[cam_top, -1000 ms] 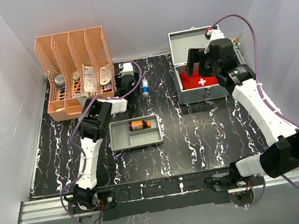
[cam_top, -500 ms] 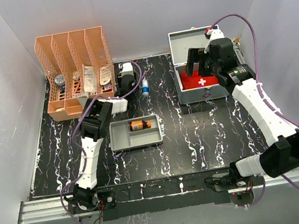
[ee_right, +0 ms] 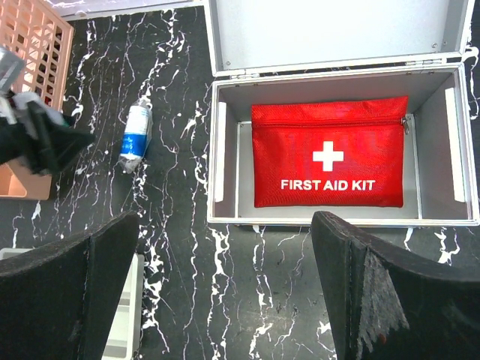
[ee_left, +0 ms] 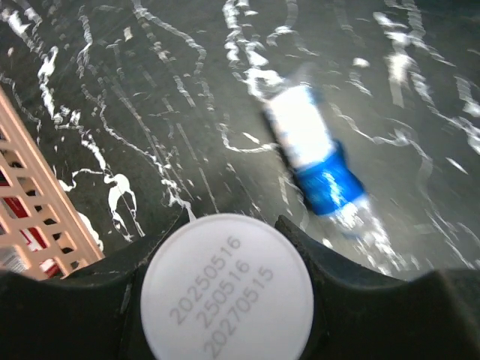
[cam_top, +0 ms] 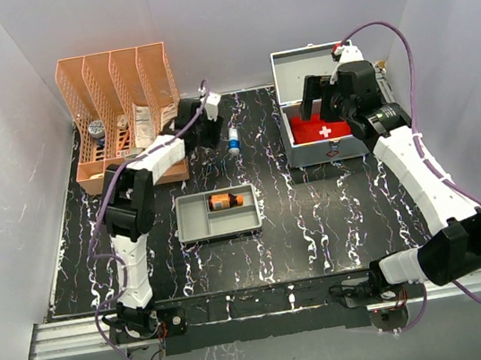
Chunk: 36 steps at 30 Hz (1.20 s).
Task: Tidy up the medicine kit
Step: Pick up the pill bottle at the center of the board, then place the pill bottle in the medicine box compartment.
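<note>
— Two end effectors to log. Condition of the left one?

— Left gripper [ee_left: 231, 225]: clenched on a white round container [ee_left: 227, 298]. The wrist view shows its flat circular face, printed with three rows of digits, seated between the black fingers [ee_left: 90, 300]. The gripper is beside the right side of the orange slotted rack [cam_top: 122, 116], above the black marbled table [cam_top: 319, 222].

— And the right one?

— Right gripper [ee_right: 225, 221]: released, jaws spread wide, nothing between them. It hangs over the front wall of the medicine kit [cam_top: 309, 153].

— Location of the kit?

— Far right of the table, next to the back wall. The lid stands raised on its rear hinge. One item is inside: a red pouch [ee_right: 328, 152] with a white cross and the words "FIRST AID KIT", lying flat on the floor of the case.

— Loose items?

— One blue-and-white tube [cam_top: 233, 139] lies on its side on the table, between the rack and the kit, just beside the left gripper. It is blurred in the left wrist view, and its label cannot be read.

— Anything else?

— A grey plastic tray [cam_top: 198, 227] sits mid-table, well apart from the kit. An amber bottle with an orange label [cam_top: 224, 201] lies on its side in the far section. The rack's slots hold several packets, too small to identify.
</note>
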Each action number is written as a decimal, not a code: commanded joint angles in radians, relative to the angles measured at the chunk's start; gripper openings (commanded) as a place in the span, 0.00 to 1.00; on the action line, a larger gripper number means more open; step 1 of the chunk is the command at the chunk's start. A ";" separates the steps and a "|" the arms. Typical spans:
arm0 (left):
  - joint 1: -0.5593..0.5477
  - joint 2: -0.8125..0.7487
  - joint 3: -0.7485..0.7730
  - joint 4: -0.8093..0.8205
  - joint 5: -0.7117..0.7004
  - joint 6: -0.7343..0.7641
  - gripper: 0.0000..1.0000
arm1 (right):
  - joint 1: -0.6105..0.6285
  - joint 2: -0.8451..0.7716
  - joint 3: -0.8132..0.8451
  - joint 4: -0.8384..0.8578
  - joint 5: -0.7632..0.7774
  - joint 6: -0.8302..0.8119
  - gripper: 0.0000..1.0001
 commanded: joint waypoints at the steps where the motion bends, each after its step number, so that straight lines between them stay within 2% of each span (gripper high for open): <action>1: 0.018 -0.155 0.193 -0.549 0.326 0.261 0.00 | -0.007 0.016 0.061 0.067 0.034 0.012 0.98; 9: 0.004 -0.072 0.600 -1.286 0.404 0.652 0.00 | -0.011 -0.017 0.022 0.117 0.055 0.015 0.98; 13: -0.033 -0.057 0.693 -1.493 0.364 0.771 0.00 | -0.014 -0.044 0.001 0.128 0.061 0.016 0.98; 18: -0.127 -0.144 0.539 -1.507 0.274 0.852 0.00 | -0.021 -0.073 -0.021 0.138 0.068 0.017 0.98; 21: -0.181 -0.170 0.468 -1.507 0.257 0.851 0.00 | -0.027 -0.084 -0.028 0.136 0.067 0.016 0.98; 28: -0.237 -0.189 0.322 -1.450 0.240 0.856 0.00 | -0.048 -0.097 -0.034 0.128 0.055 0.014 0.98; 36: -0.306 -0.261 0.120 -1.352 0.200 0.928 0.00 | -0.074 -0.104 -0.040 0.125 0.043 0.008 0.98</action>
